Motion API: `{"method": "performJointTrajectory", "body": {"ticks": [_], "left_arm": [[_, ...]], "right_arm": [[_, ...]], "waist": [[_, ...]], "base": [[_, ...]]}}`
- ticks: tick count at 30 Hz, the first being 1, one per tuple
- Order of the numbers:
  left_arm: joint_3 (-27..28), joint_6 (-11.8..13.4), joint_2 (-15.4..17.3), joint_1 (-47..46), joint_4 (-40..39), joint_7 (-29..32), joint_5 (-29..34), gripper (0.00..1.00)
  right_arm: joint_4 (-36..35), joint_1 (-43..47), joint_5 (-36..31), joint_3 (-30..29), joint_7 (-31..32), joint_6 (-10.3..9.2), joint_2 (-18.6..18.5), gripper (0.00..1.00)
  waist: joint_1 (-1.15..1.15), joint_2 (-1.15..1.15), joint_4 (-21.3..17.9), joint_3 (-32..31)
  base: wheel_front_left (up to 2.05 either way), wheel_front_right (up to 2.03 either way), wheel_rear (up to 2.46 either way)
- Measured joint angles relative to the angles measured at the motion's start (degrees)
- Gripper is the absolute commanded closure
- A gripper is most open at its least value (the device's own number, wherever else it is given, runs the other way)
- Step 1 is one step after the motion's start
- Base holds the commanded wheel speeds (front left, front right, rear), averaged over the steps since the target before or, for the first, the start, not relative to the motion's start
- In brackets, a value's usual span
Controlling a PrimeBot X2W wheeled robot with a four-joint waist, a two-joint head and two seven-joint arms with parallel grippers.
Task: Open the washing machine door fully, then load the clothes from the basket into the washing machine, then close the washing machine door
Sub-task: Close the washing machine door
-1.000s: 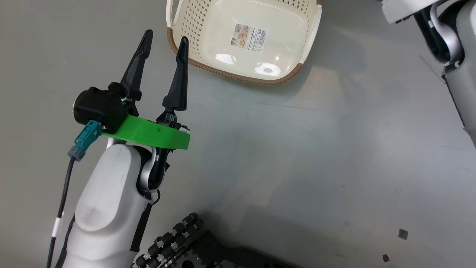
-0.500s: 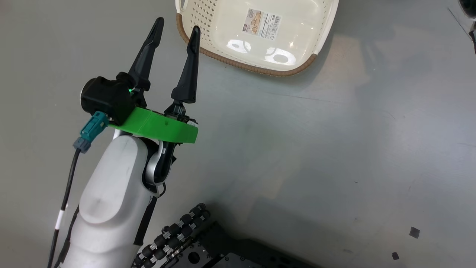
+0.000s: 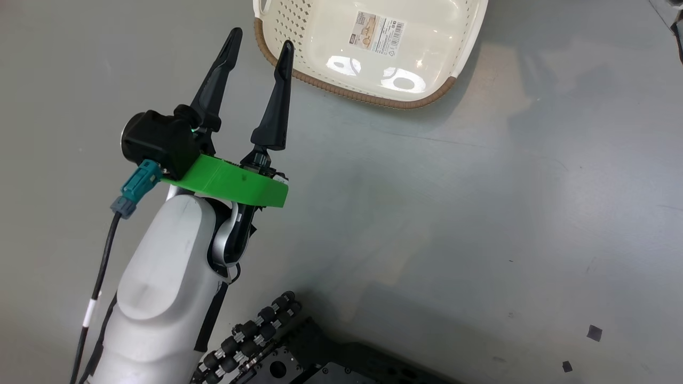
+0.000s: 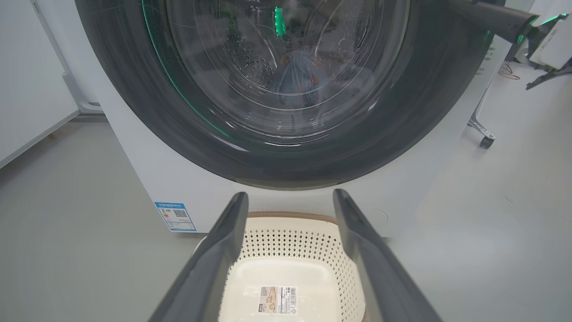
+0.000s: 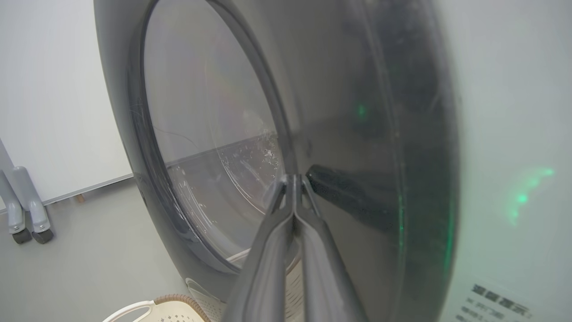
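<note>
Left tool spread wide, holding nothing, above the floor. Basket at its 1 o'clock, at the foot of the washing machine. Clothes behind the shut washing machine door. Right tool pinched narrow, tips at the door's rim.

We see our left gripper spread wide, its two fingers framing the basket on the grey floor, a label sticker on its base. Just behind stands the washing machine, a blue label low on its front. The washing machine door looks closed; through its glass we make out the clothes in the drum. The right gripper reaches in at upper right
</note>
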Motion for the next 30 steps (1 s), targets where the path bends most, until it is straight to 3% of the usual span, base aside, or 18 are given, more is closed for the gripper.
{"method": "performJointTrajectory", "body": {"ticks": [11, 18, 30], "left_arm": [[2.23, 0.00, -0.01, -0.01, 1.63, 0.00, 0.89, 0.00], [4.57, 0.00, -0.02, 0.06, 2.71, 0.00, 2.34, 0.00], [7.73, 0.00, 1.57, 2.36, 3.57, 0.00, 4.48, 0.00]], "right_arm": [[3.92, 3.02, 5.01, -0.78, -2.66, 0.79, 3.31, 1.00], [4.76, 8.44, 6.61, -0.46, -4.34, 1.75, 3.91, 1.00], [5.09, 19.54, 7.86, -2.16, -5.86, 1.74, 3.46, 1.00]], "waist": [[0.00, 0.00, -1.73, -2.32], [0.00, 0.00, -3.63, -4.77], [0.00, 0.00, -7.48, -10.42]], "base": [[0.00, 0.00, 0.00], [0.00, 0.00, 0.00], [0.00, 0.00, 0.00]]}}
